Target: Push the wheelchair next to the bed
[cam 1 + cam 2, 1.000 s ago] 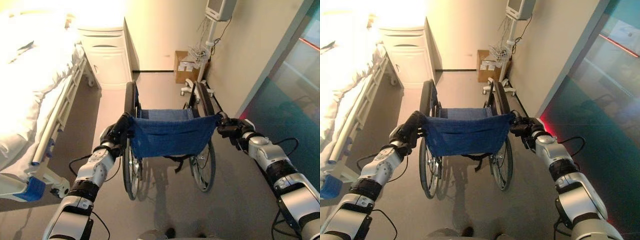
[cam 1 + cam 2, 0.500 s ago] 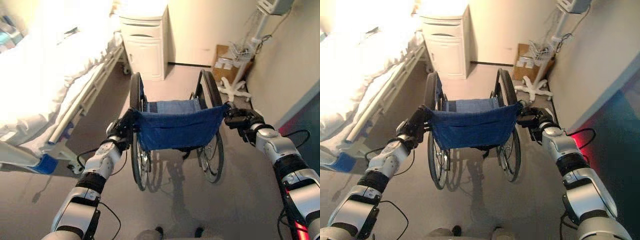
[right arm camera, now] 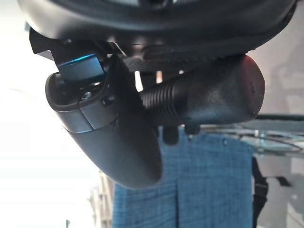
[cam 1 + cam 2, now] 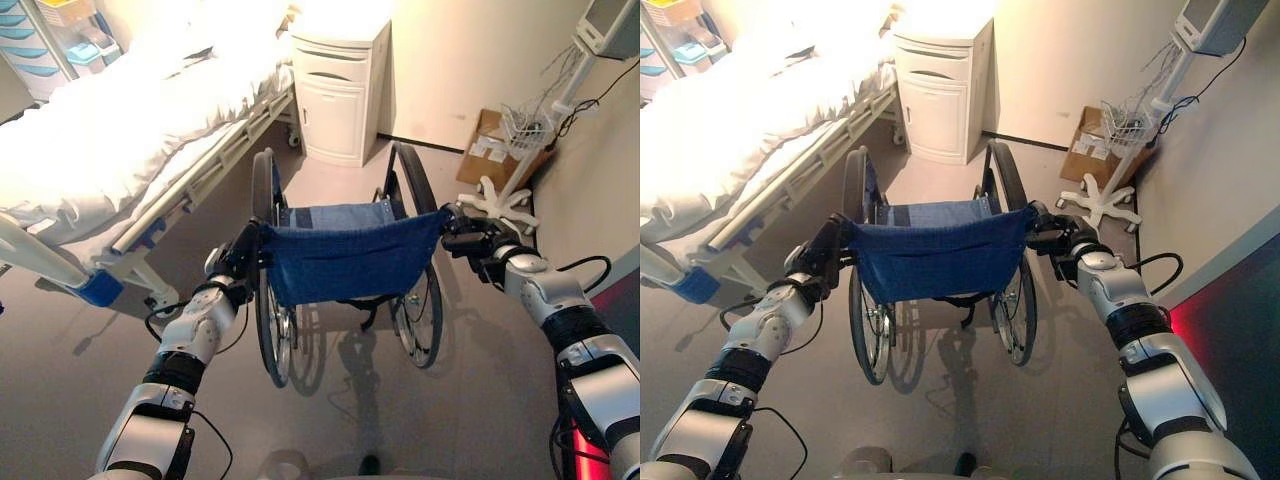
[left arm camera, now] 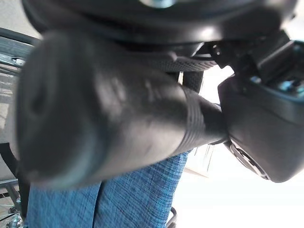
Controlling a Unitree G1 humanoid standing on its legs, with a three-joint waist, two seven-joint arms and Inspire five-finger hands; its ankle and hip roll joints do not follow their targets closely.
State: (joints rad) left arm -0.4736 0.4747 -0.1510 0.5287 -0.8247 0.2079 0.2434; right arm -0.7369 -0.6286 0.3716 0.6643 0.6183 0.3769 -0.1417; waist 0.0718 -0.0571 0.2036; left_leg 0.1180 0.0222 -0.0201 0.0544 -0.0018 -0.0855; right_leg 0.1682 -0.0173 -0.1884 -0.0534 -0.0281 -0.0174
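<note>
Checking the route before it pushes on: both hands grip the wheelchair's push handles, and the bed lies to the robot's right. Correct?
Not quite. The bed lies to the robot's left, as the left eye view shows. Left hand and right hand do grip the wheelchair handles.

The wheelchair's (image 4: pixel 345 270) blue backrest hides its footrests, while the bed (image 4: pixel 120 140) beside it is cut off by the frame edge.
</note>
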